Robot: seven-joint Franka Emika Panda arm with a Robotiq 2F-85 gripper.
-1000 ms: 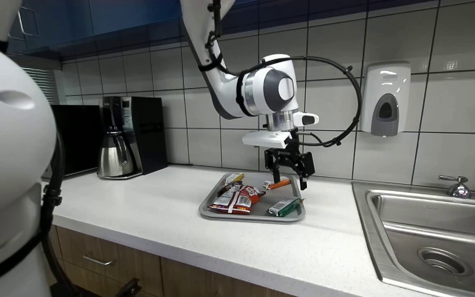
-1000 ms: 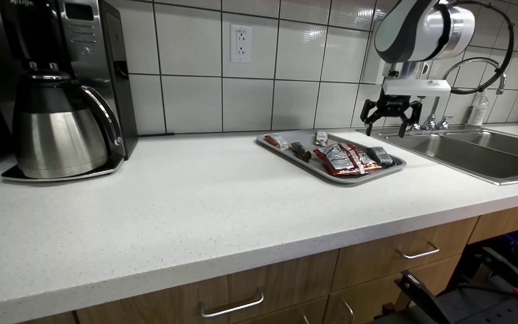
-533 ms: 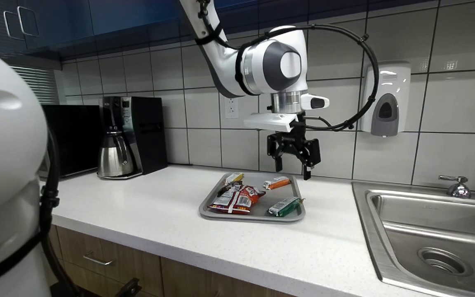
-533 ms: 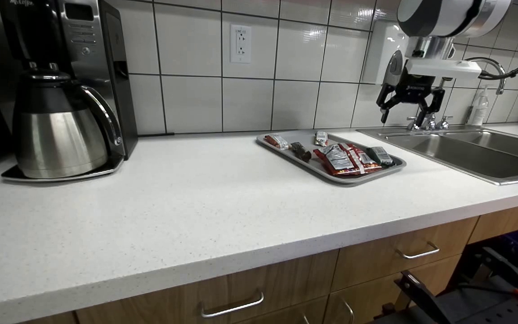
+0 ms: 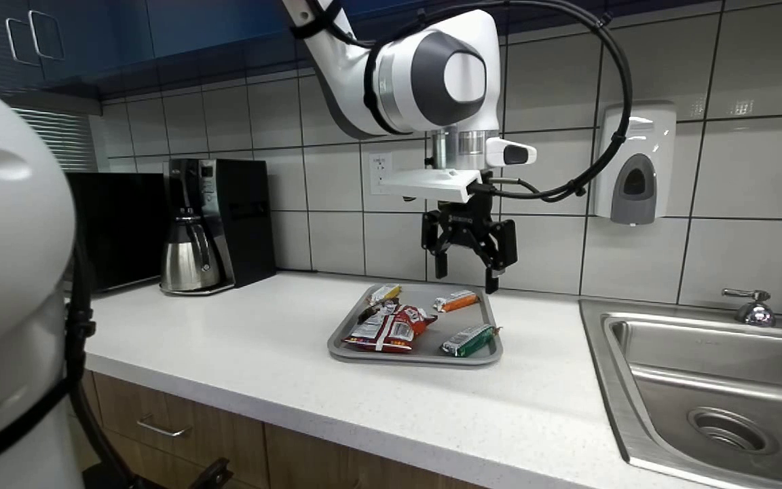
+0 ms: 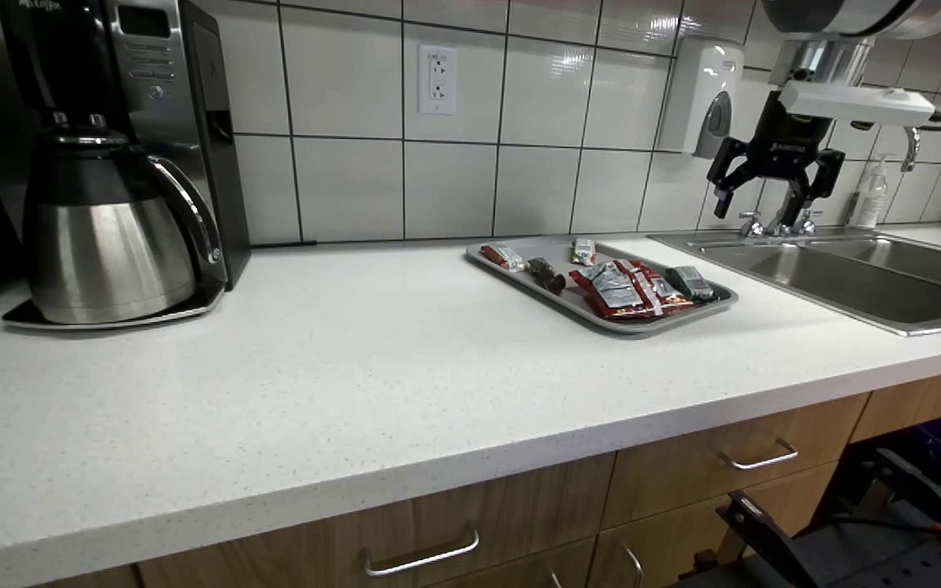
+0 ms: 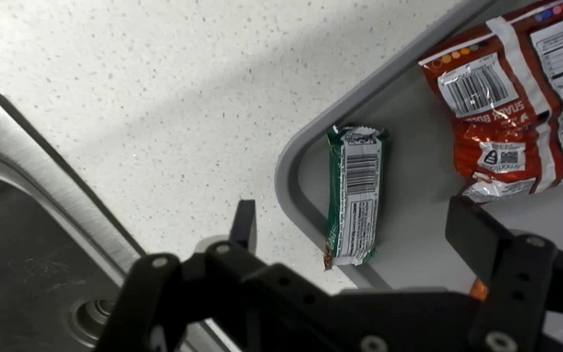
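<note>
Green packet (image 7: 357,195) on tray (image 7: 418,230), wrist view cropping red bag (image 7: 513,105), gripper (image 5: 466,280) spread wide, empty

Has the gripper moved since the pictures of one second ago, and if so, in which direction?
Yes. Judged against the wall dispenser in an exterior view, the gripper has shifted upward and rightward in the picture.

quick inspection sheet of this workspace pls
Surface: speckled white countertop, bearing a grey rectangular tray
Job things: in the tray, green-and-silver wrapped bar, one end at the rim, and orange-wrapped bar, lying apart
Clutter: crinkled red snack bag, yellow-wrapped piece, dark-wrapped piece, also in the tray
Gripper: black two-finger gripper, open, holding nothing
Cables: thick black cable looping beside the white robot arm
Surroundings: stainless-steel sink, black-and-silver coffee maker, white-tiled wall
</note>
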